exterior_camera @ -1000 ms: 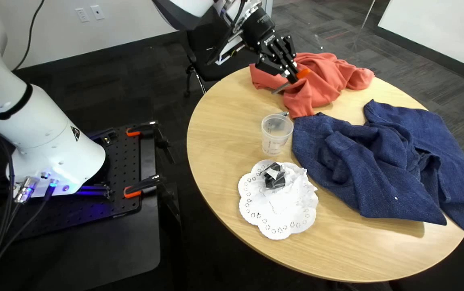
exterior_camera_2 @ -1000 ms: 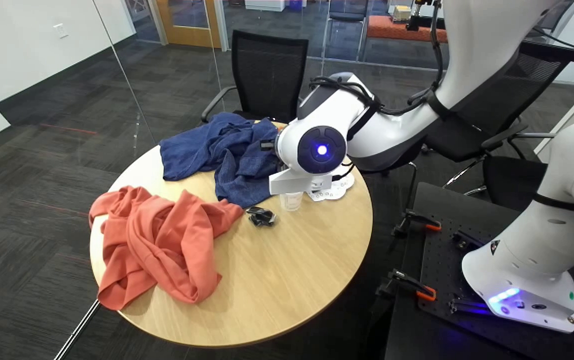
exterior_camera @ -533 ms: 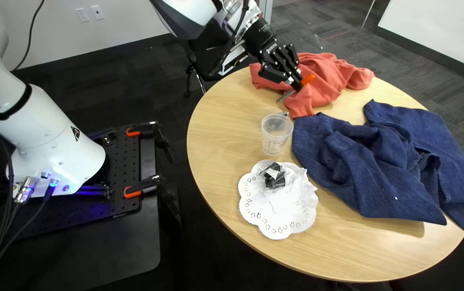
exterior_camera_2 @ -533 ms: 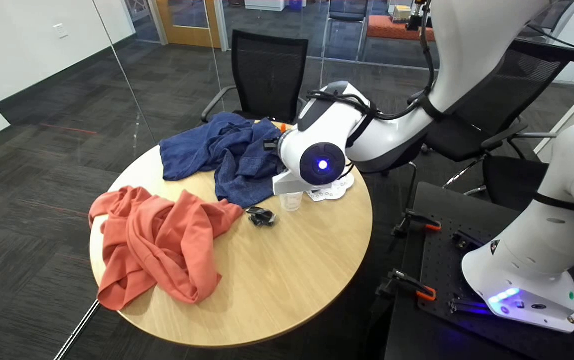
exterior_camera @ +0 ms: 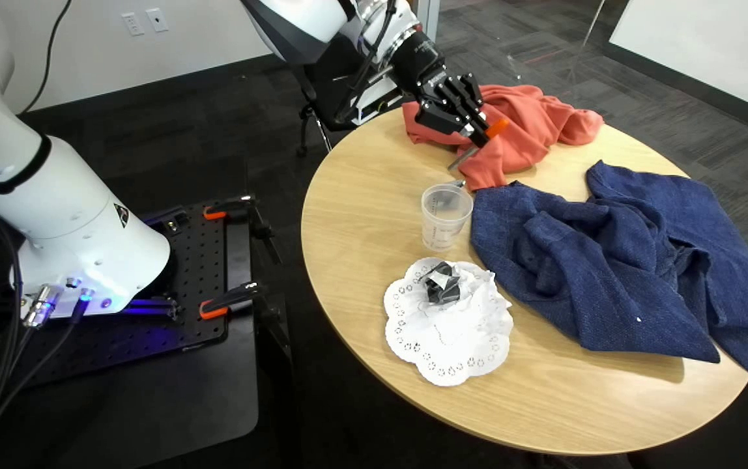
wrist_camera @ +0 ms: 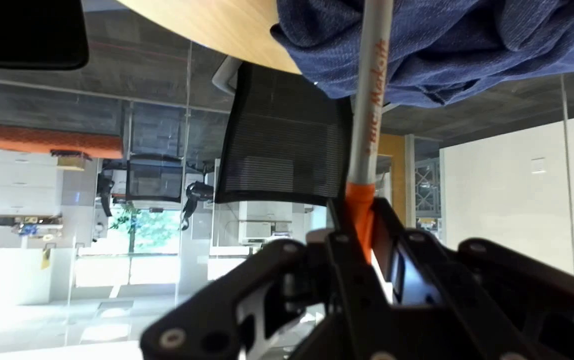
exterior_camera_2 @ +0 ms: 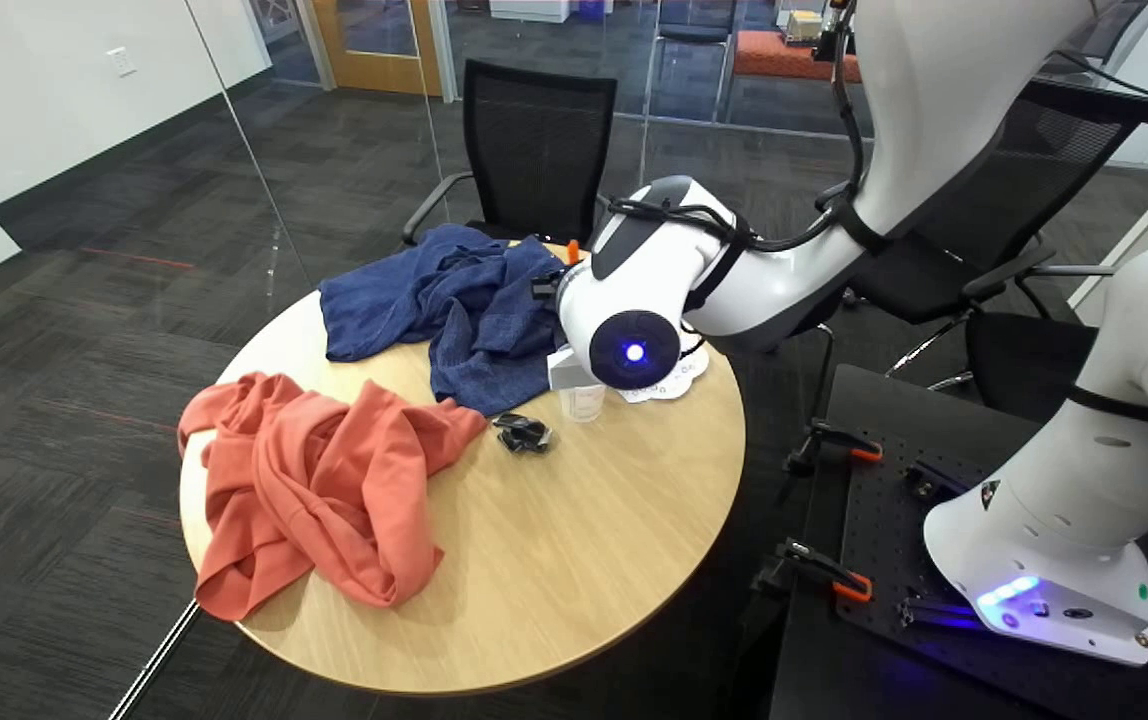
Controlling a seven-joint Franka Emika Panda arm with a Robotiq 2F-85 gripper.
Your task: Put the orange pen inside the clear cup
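Note:
The pen has a grey barrel point(wrist_camera: 371, 95) and an orange end point(wrist_camera: 360, 212). My gripper point(exterior_camera: 480, 136) is shut on the orange end, as the wrist view also shows at the gripper point(wrist_camera: 359, 206). In an exterior view the orange end point(exterior_camera: 496, 128) sticks out above the fingers, and the grey barrel point(exterior_camera: 464, 157) slants down toward the table. The orange tip point(exterior_camera_2: 574, 251) also shows behind the arm. The clear cup point(exterior_camera: 440, 236) stands upright on the table, apart from the pen, which is farther back. The cup point(exterior_camera_2: 584, 404) is partly covered by the wrist in an exterior view.
A black crumpled wrapper point(exterior_camera_2: 524, 433) lies beside the cup. A white doily point(exterior_camera: 406, 326) with crumpled paper and a dark wrapper point(exterior_camera: 442, 290) lies in front of the cup. A navy cloth point(exterior_camera: 608, 273) and a coral cloth point(exterior_camera: 524, 130) lie on the round table point(exterior_camera: 361, 215).
The gripper and pen have moved slightly toward the cup's side and a little down in the picture. The wrist has turned, and the pen hangs somewhat steeper. The cup has not moved.

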